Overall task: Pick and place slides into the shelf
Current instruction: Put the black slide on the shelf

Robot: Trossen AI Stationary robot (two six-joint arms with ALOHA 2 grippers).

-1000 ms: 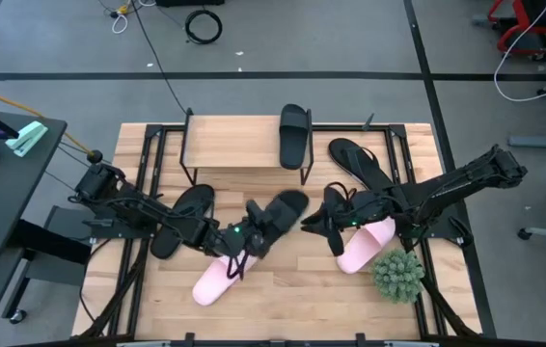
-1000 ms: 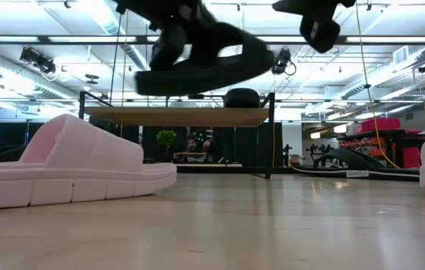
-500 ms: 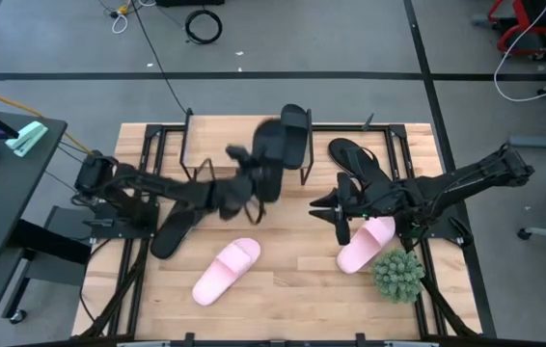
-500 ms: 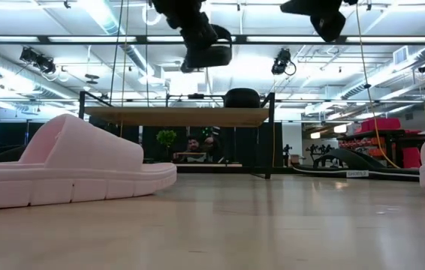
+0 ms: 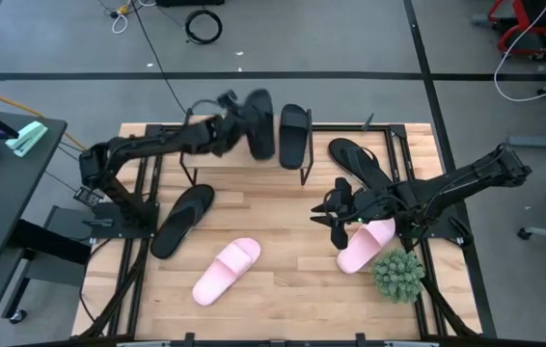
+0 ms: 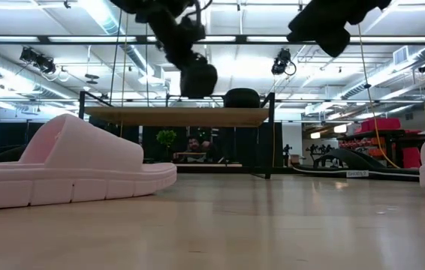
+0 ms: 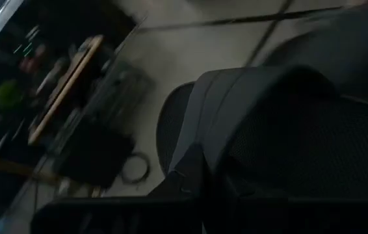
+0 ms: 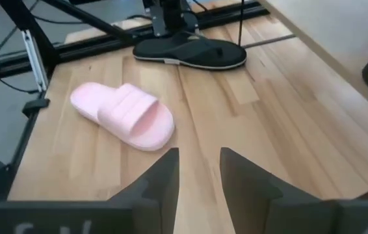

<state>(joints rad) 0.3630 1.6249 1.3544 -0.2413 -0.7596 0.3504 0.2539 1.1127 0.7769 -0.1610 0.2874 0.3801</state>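
Here, nearest, the right end effector (image 5: 336,214) hovers with fingers parted over the worktop (image 5: 283,280). Beyond, the left end effector (image 5: 237,128) grips a black broad-band slide (image 5: 260,137) above the shelf (image 5: 234,140); lower it level beside the shelved slide (image 5: 294,135).

The left gripper (image 5: 237,123) holds a black slide (image 5: 260,136) over the shelf (image 5: 220,143), beside another black slide (image 5: 294,136) lying there. The right gripper (image 5: 332,213) hovers above the table (image 5: 292,280), near a pink slide (image 5: 368,242).
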